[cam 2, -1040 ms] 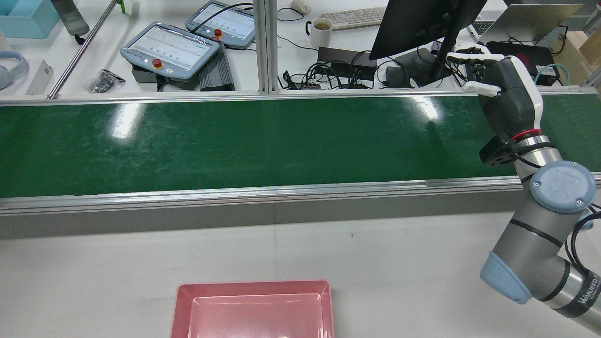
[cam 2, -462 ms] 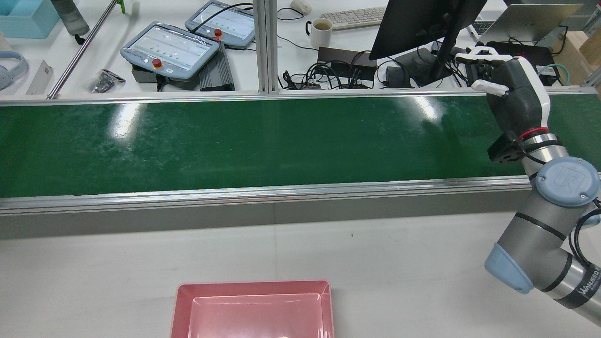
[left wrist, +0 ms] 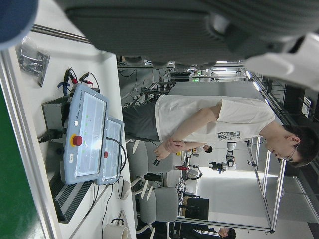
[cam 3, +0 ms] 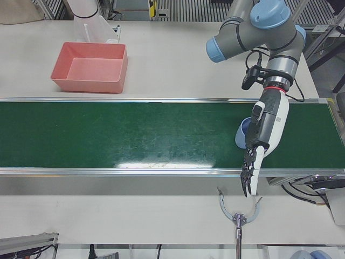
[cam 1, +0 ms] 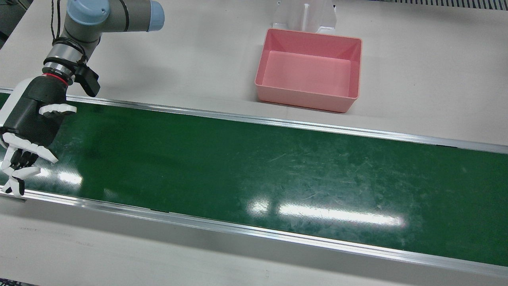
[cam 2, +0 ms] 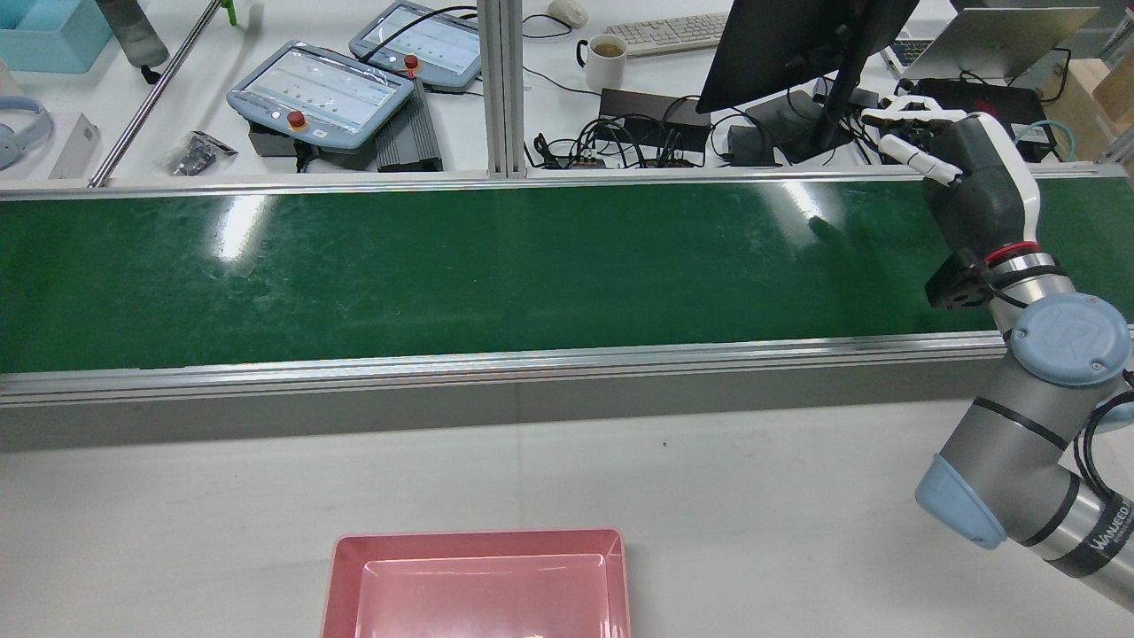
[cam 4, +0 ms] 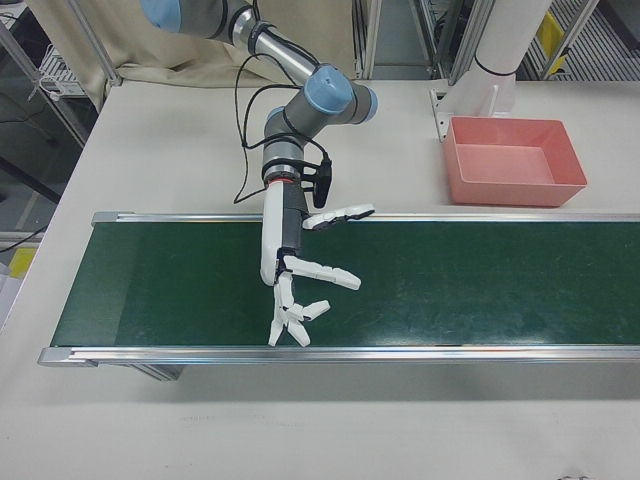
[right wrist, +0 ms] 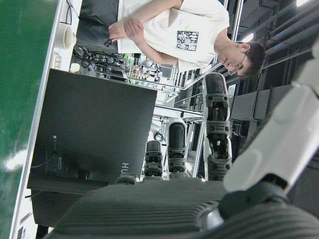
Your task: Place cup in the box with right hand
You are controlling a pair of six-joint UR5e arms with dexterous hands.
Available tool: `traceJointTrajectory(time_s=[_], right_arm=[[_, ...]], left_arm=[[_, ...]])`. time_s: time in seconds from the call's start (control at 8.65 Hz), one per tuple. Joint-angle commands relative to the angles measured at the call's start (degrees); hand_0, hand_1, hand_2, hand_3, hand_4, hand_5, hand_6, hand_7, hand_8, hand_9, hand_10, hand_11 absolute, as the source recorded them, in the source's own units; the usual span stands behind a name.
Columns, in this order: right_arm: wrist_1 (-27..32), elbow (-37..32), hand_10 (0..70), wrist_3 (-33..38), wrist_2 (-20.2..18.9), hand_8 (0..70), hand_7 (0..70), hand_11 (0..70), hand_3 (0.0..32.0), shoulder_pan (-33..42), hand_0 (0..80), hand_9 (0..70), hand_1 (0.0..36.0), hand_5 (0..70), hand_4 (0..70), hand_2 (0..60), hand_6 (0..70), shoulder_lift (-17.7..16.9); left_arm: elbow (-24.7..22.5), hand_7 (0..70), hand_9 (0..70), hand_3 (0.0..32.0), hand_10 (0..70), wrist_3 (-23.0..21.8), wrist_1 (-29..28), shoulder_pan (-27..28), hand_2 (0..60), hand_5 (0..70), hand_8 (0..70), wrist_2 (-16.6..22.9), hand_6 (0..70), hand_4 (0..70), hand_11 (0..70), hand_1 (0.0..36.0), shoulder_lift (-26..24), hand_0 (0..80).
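My right hand (cam 2: pixel 970 186) hangs open and empty over the far edge of the green belt (cam 2: pixel 443 266), at its right end in the rear view. It also shows in the front view (cam 1: pixel 29 127) and the right-front view (cam 4: pixel 290 270), with its fingers spread. The pink box (cam 2: pixel 478 540) stands empty on the white table, also seen in the front view (cam 1: pixel 307 97). In the left-front view my left hand (cam 3: pixel 264 129) is open over the belt's end, and a blue cup-like thing (cam 3: pixel 241 135) sits half hidden behind it. No cup shows near the right hand.
Behind the belt in the rear view are two teach pendants (cam 2: pixel 321 93), a white mug (cam 2: pixel 609 55), cables and a black monitor (cam 2: pixel 797 44). Aluminium rails edge the belt (cam 1: pixel 254 228). A person stands beyond the desk in both hand views.
My right hand has moved a little to the right and down. Its fingers have spread slightly. The box has not moved.
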Motion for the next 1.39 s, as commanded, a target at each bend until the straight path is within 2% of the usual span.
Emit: traceJointTrajectory(time_s=[0.0, 0.46, 0.58, 0.69, 1.27], right_arm=[[0.10, -0.06, 0.0, 0.28, 0.01, 6.9, 58.7, 0.0, 0.0, 0.04, 46.7, 20.4, 0.1, 0.0, 60.8, 0.0, 9.9, -0.10], [0.10, 0.37, 0.0, 0.28, -0.08, 7.4, 61.5, 0.0, 0.0, 0.74, 47.2, 21.2, 0.3, 0.0, 64.5, 0.0, 10.5, -0.18], [0.02, 0.55, 0.0, 0.28, -0.08, 7.6, 61.9, 0.0, 0.0, 0.83, 48.0, 21.4, 0.0, 0.0, 68.8, 0.0, 10.8, -0.18], [0.02, 0.72, 0.0, 0.28, -0.08, 7.9, 64.4, 0.0, 0.0, 0.83, 49.1, 22.2, 0.0, 0.0, 70.0, 0.0, 11.5, -0.18], [-0.60, 1.51, 0.0, 0.28, -0.17, 7.7, 64.2, 0.0, 0.0, 1.62, 49.7, 22.2, 0.0, 0.1, 70.0, 0.0, 11.5, -0.27]], left_arm=[[-0.01, 0.0, 0.0, 0.0, 0.0, 0.00, 0.05, 0.00, 0.0, 0.0, 0.0, 0.06, 0.0, 0.0, 0.0, 0.0, 0.00, 0.0], [0.07, 0.0, 0.0, 0.0, 0.0, 0.00, -0.03, 0.00, 0.0, 0.0, 0.0, 0.06, 0.0, 0.0, 0.0, 0.0, 0.00, 0.0], [0.08, 0.0, 0.0, 0.0, 0.0, 0.00, -0.03, 0.00, 0.0, 0.0, 0.0, -0.03, 0.0, 0.0, 0.0, 0.0, 0.00, 0.0], [0.08, 0.0, 0.0, 0.0, 0.0, 0.00, 0.05, 0.00, 0.0, 0.0, 0.0, -0.03, 0.0, 0.0, 0.0, 0.0, 0.00, 0.0], [-0.01, 0.0, 0.0, 0.0, 0.0, 0.00, 0.05, 0.00, 0.0, 0.0, 0.0, -0.03, 0.0, 0.0, 0.0, 0.0, 0.00, 0.0]])
